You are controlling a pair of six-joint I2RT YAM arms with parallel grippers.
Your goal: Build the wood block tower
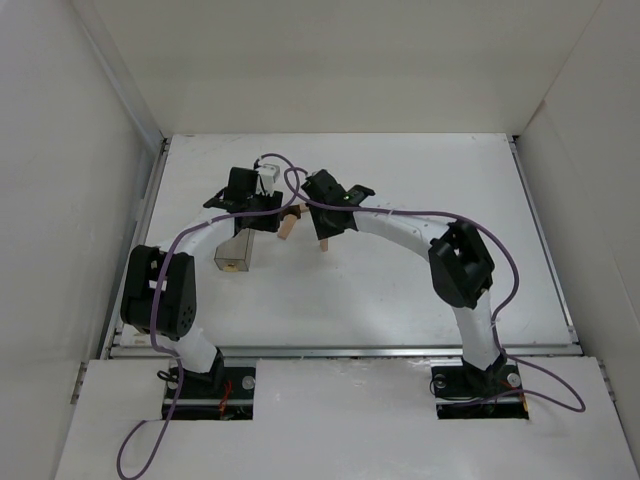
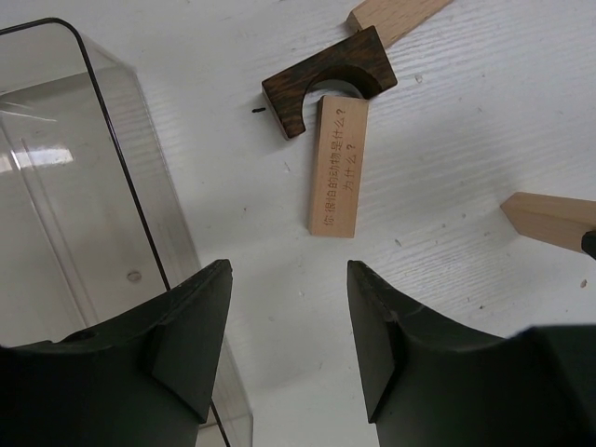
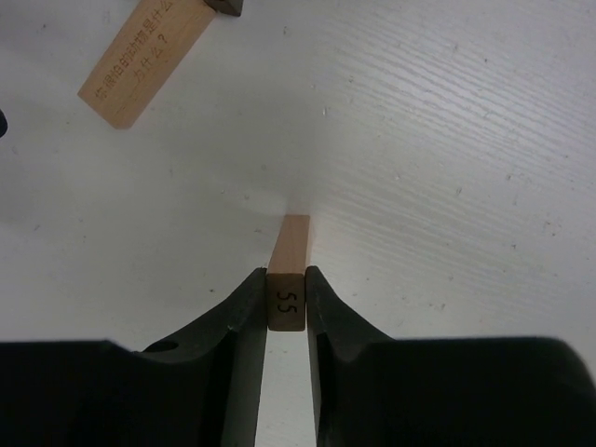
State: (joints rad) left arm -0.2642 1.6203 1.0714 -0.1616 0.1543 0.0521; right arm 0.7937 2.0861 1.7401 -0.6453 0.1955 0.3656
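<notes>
My right gripper (image 3: 287,276) is shut on a light-tan wood block (image 3: 290,250) marked "55". It holds the block upright, lower end at the table surface; I cannot tell if it touches. In the top view this block (image 1: 324,243) hangs below the right gripper (image 1: 326,222). My left gripper (image 2: 289,272) is open and empty above bare table. Ahead of it lies a flat tan block with printed writing (image 2: 337,166), touching a dark brown arch block (image 2: 326,82). Another tan block (image 2: 396,17) lies beyond. No blocks are stacked.
A clear plastic box (image 2: 65,186) stands right beside my left finger (image 2: 191,326); it also shows in the top view (image 1: 235,252). White walls enclose the table (image 1: 420,290) on the left, back and right. The purple cables loop over both arms.
</notes>
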